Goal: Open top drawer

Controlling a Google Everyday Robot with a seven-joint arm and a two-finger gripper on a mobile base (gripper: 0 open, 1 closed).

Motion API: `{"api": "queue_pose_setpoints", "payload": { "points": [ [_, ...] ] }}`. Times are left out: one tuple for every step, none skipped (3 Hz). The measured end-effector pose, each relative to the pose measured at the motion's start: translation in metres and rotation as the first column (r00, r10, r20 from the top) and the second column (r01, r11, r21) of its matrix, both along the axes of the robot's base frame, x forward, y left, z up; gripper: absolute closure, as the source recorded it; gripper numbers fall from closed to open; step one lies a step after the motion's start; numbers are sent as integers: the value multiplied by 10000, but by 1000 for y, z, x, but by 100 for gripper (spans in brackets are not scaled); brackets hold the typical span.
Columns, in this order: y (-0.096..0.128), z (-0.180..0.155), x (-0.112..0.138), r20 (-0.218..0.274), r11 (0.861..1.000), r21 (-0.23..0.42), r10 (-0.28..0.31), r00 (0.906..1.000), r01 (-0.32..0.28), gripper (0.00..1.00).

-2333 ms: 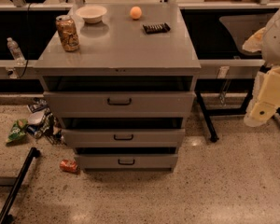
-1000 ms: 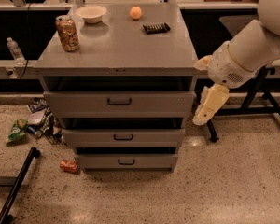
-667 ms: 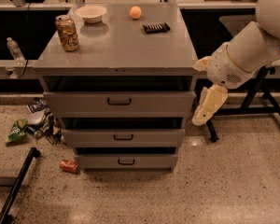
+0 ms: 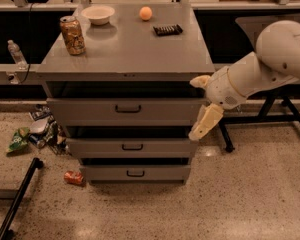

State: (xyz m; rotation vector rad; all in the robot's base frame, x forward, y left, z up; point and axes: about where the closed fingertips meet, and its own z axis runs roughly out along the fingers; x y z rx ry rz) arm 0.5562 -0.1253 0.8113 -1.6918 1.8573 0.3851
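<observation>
The top drawer point(image 4: 127, 111) is the widest, tallest grey front of three in the grey metal cabinet point(image 4: 125, 54), with a small dark pull handle point(image 4: 127, 109) at its centre. Its front stands a little forward of the cabinet top. My gripper point(image 4: 202, 119) hangs at the cabinet's right side, level with the top drawer's right end and well right of the handle, holding nothing. The white arm point(image 4: 260, 69) reaches in from the right.
On the cabinet top are a can point(image 4: 72, 35), a white bowl point(image 4: 98, 14), an orange ball point(image 4: 146, 13) and a dark flat object point(image 4: 167, 30). Two narrower drawers point(image 4: 131, 147) sit below. Litter point(image 4: 35, 134) and a crushed can point(image 4: 73, 177) lie on the floor at left. A black stand leg point(image 4: 225, 134) is at right.
My arm has swung in from the far right edge to the cabinet's right side, bringing the gripper close to the top drawer's right end. The drawers have not moved.
</observation>
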Motion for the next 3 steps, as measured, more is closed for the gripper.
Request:
{"api": "queue_pose_setpoints", "payload": {
  "points": [
    [18, -35, 19, -188, 9959, 204, 880, 9959, -876, 0],
    [29, -62, 37, -239, 9914, -211, 1289, 9914, -1294, 0],
    [29, -78, 60, -86, 9901, -709, 1206, 9927, -1209, 0]
  ]
}}
